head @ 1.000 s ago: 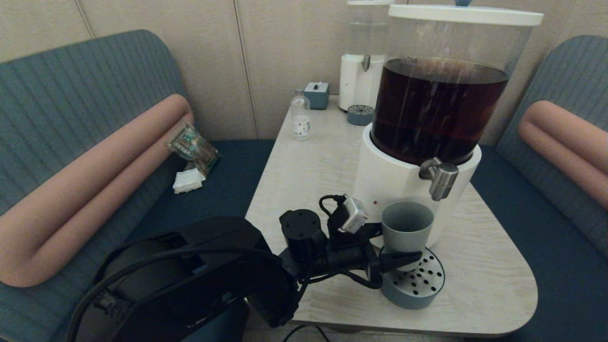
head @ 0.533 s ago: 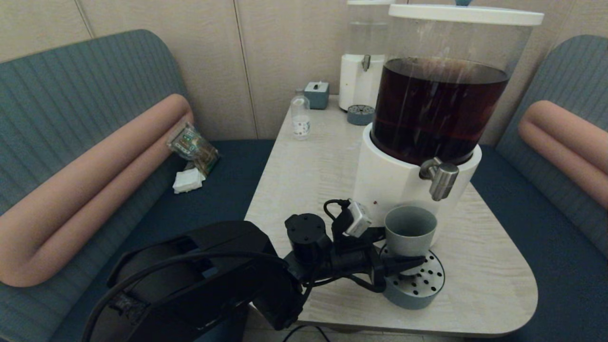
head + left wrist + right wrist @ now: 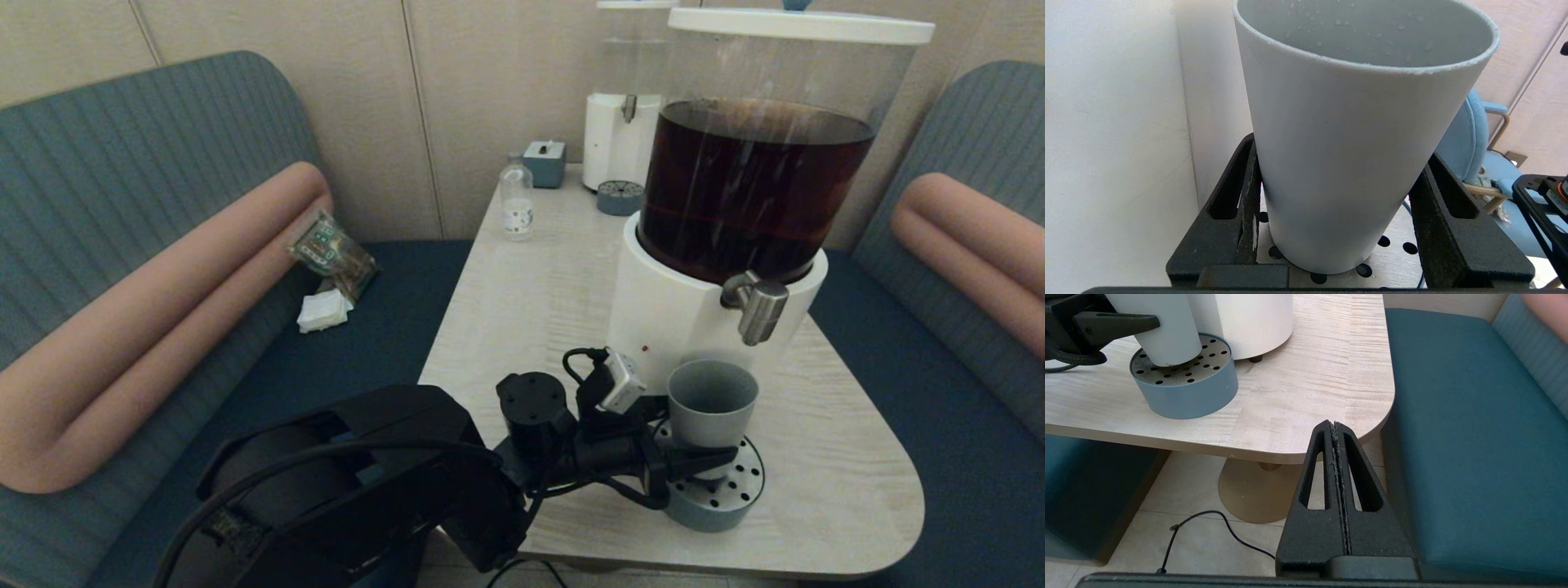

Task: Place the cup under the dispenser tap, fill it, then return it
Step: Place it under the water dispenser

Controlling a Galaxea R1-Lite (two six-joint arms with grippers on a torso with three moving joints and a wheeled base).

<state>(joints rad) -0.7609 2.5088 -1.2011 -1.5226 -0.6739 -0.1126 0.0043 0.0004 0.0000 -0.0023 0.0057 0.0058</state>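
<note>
The grey-blue cup [image 3: 712, 408] stands upright on the round perforated drip tray [image 3: 722, 502], in front of the dispenser's white base [image 3: 657, 318]. My left gripper [image 3: 706, 447] is shut on the cup's lower half, one finger on each side; the left wrist view shows the cup [image 3: 1355, 143] pressed between both fingers [image 3: 1241, 212], with its foot at the tray holes. The brushed-metal tap [image 3: 758, 309] juts out above the cup's right rim, so the cup sits slightly left of it. Droplets dot the cup's inner wall. My right gripper [image 3: 1334, 424] is shut and empty, parked below the table's near right corner.
The dark liquid tank [image 3: 751, 188] towers over the tray. At the back of the table [image 3: 531, 294] are a clear bottle [image 3: 516, 200], a small blue box [image 3: 544, 162] and a second dispenser [image 3: 624, 114] with its own tray. Blue benches flank the table.
My left gripper has carried the cup a little to the right across the drip tray, closer under the tap. The right arm has not moved.
</note>
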